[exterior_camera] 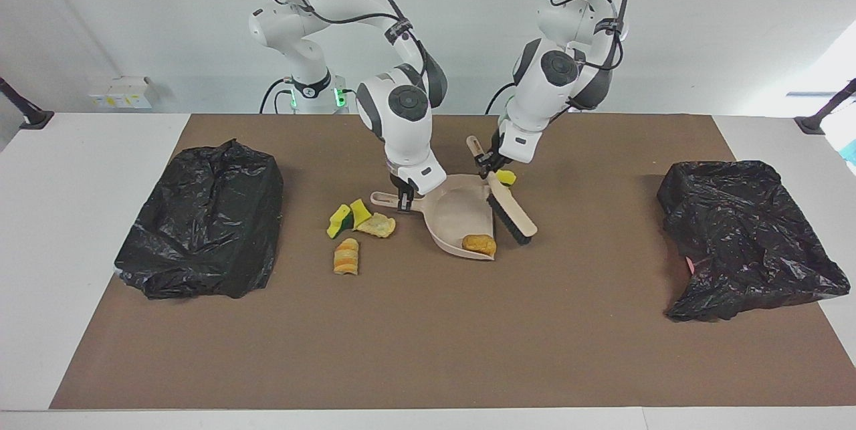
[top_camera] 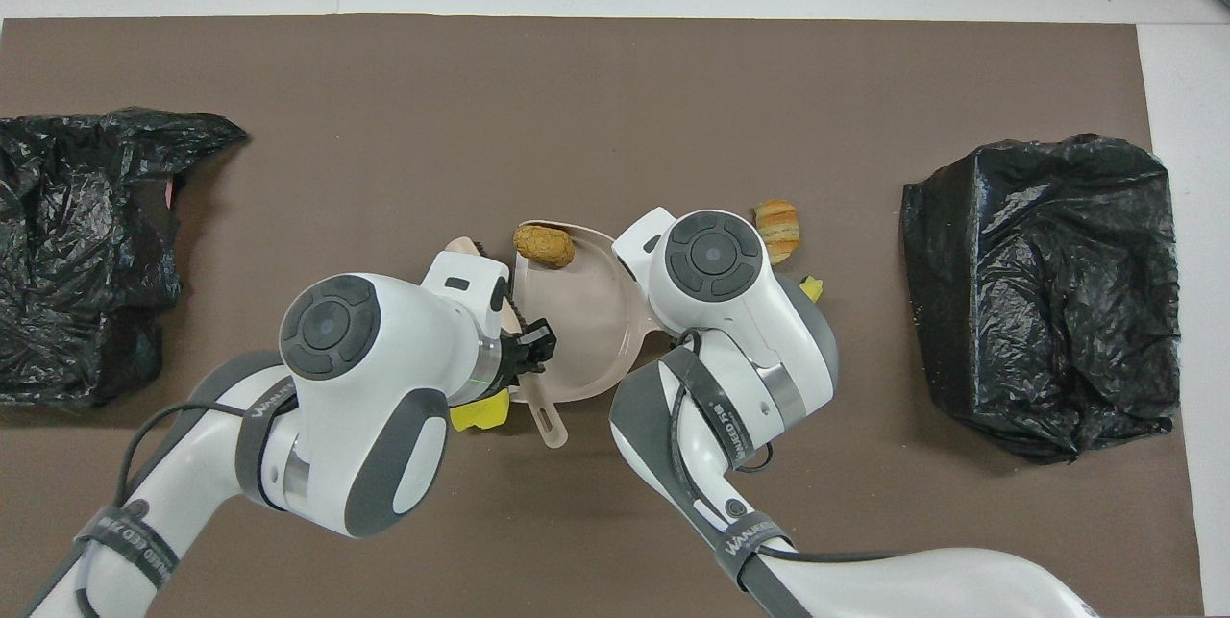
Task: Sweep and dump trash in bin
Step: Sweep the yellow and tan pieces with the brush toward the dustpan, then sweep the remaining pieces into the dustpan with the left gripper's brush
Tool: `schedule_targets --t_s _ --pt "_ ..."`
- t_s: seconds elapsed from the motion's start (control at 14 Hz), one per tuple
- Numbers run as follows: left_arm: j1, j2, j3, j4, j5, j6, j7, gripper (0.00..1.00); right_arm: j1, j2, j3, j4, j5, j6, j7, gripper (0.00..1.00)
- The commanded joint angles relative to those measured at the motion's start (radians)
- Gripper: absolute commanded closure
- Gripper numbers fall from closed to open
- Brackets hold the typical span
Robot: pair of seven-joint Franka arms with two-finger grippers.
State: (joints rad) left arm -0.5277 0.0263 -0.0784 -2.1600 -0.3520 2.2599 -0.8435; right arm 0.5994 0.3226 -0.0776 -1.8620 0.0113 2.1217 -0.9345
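Facing view: brush at the dustpan mouth, one scrap in the pan

Left gripper (exterior_camera: 490, 167) has its jaws clamped on the handle of the brush (exterior_camera: 511, 215); the black bristles lie below the jaws, along the open edge of the dustpan (exterior_camera: 458, 212). Right gripper (exterior_camera: 403, 199) has its jaws clamped on the dustpan handle, with the pan resting on the tabletop (exterior_camera: 428, 350) just beside them, toward the left arm's end.

Trash positions:
- Orange-brown chunk (exterior_camera: 479, 244) sits inside the pan near its lip, close to the bristle end of the brush.
- Yellow sponge piece (exterior_camera: 506, 177) lies just beside the left jaws, partly hidden by them.
- Yellow-green sponge (exterior_camera: 348, 217), beige lump (exterior_camera: 377, 225) and striped bread-like chunk (exterior_camera: 346, 256) lie on the mat near the right jaws, on the side away from the pan.

Two bag-lined bins (exterior_camera: 204, 219) stand well apart from both jaws, one at each end.

Handling judgement: the scraps look light and soft. The sponge should compress and may skid or roll under the bristles, so a low, slow stroke suits it. Nothing here needs pinching; take hold only through brush and pan. The chunk near the lip could tip out if the pan tilts forward on lifting.
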Motion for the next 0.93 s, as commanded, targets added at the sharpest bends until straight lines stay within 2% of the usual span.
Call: schedule_targets --t_s 0.0,0.21,0.43,0.64,0.85 --pt "-0.035 0.027 0.005 0.049 -0.068 0.029 0.001 1.00 -0.018 0.004 0.004 -0.006 -0.028 0.001 -0.010 1.00" --pt "-0.028 0.029 -0.011 0.095 -0.061 0.000 -0.009 1.00 -0.018 0.004 0.004 -0.006 -0.028 0.001 -0.010 1.00" --pt "0.008 -0.028 0.003 0.088 -0.021 -0.184 -0.008 1.00 -0.038 -0.010 0.001 0.000 -0.056 -0.023 -0.108 1.00" --pt "0.046 -0.092 0.003 0.046 0.089 -0.333 -0.002 1.00 -0.064 -0.039 -0.001 0.000 -0.057 -0.060 -0.226 1.00" --pt "0.060 -0.196 0.003 -0.065 0.136 -0.375 0.009 1.00 -0.056 -0.076 -0.001 0.000 -0.076 -0.138 -0.242 1.00"
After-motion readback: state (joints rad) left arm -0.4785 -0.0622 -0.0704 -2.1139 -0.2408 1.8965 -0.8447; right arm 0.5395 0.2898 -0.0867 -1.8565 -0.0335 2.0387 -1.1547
